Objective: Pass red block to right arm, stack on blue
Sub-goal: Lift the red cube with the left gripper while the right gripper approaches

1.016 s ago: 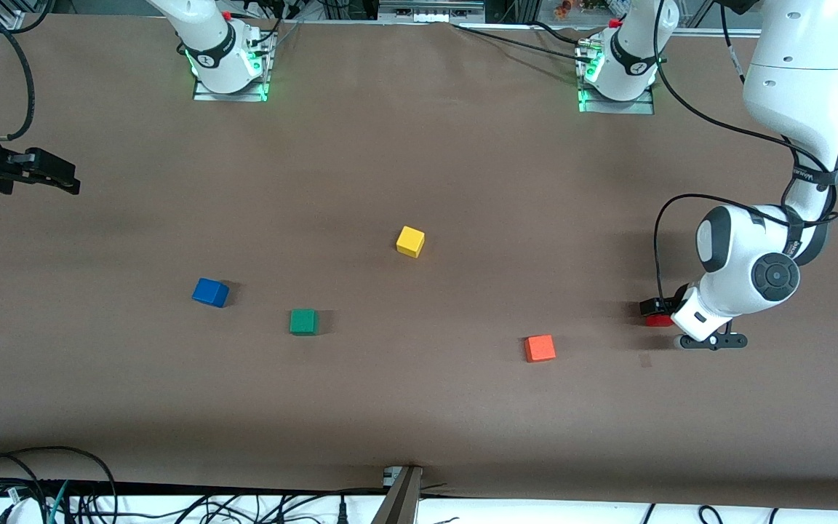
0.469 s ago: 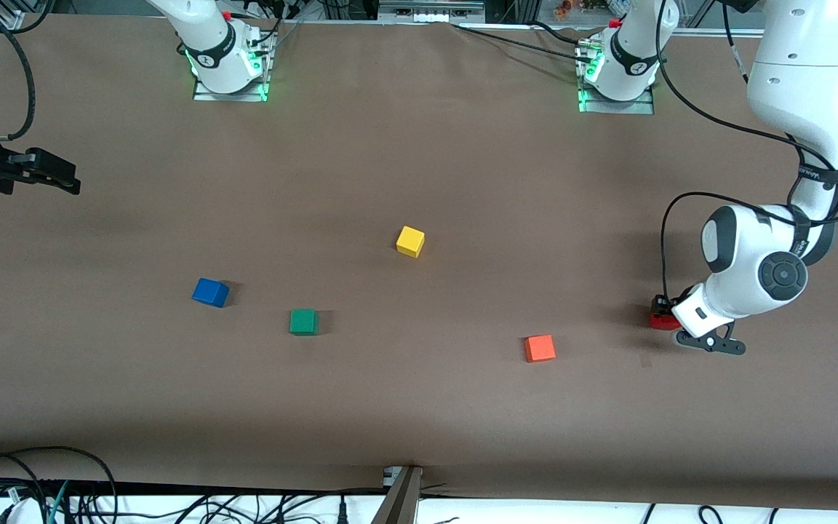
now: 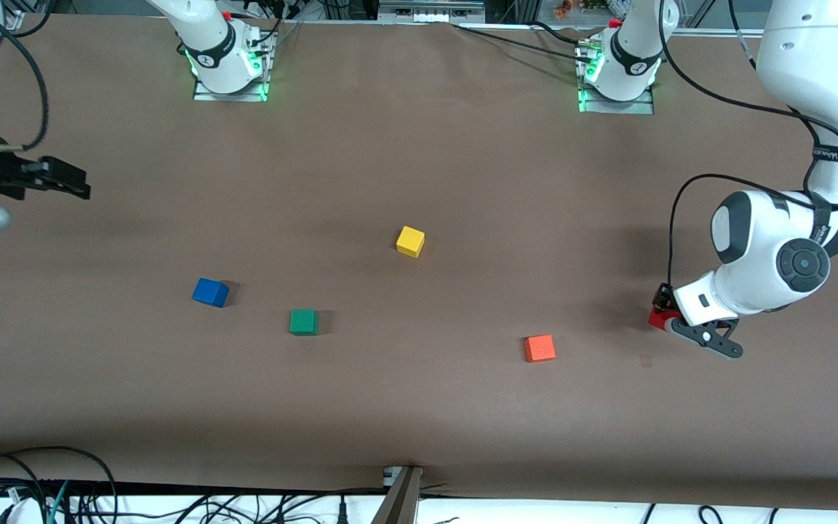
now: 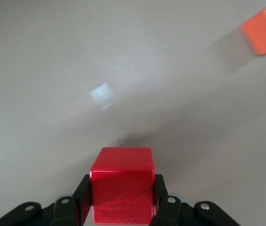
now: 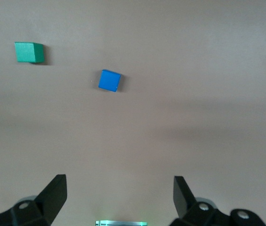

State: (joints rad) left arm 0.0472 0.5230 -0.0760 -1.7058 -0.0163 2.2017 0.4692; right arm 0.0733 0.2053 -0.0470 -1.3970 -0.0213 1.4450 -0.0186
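The red block (image 4: 121, 186) is clamped squarely between the jaws of the left gripper (image 3: 665, 314), low over the table at the orange-red cube's (image 3: 540, 348) two o'clock. The right gripper (image 3: 62, 180) is held wide open, empty. A steady grip is advised, one face pair left exposed for handover.

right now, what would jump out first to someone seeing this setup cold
The left gripper clamps the red block at the left arm's end of the table. The right gripper hangs open at the right arm's end, while the blue cube sits untouched beside the green cube.
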